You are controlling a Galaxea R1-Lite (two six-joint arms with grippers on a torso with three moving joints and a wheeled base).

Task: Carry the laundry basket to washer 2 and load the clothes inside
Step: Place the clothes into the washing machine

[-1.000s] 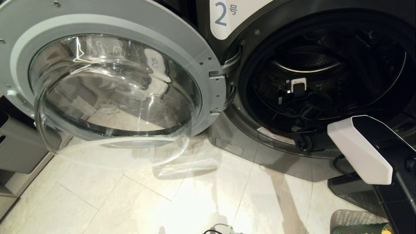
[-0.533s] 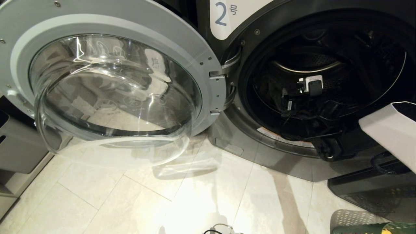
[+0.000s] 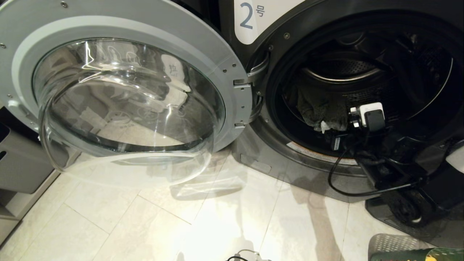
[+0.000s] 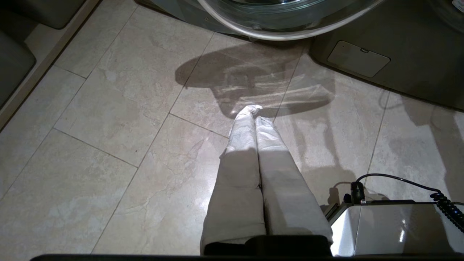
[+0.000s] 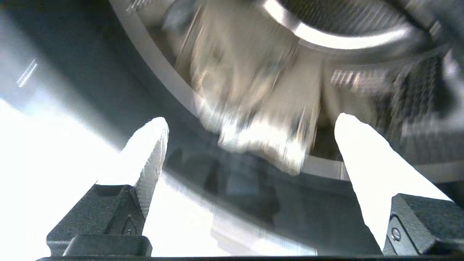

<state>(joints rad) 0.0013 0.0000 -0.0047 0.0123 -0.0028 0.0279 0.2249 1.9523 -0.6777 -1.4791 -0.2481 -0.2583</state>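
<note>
Moved: right gripper (image 5: pixel 250 127) has pulled back toward the washer (image 3: pixel 275 159) mouth, leaving a grey garment (image 3: pixel 320 110) inside.
Right fingers: spread wide, empty.
Left gripper (image 4: pixel 253 112): closed, near floor.
Basket (image 3: pixel 398 246): near right.

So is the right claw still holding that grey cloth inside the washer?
Apart. The right wrist view shows the right claw open, its fingers spread clear of the grey cloth, which lies in washer 2.

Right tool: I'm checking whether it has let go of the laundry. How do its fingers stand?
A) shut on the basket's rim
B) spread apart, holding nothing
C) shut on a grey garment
B: the right tool shows both fingers spread, the grey garment lying free in the drum.
</note>
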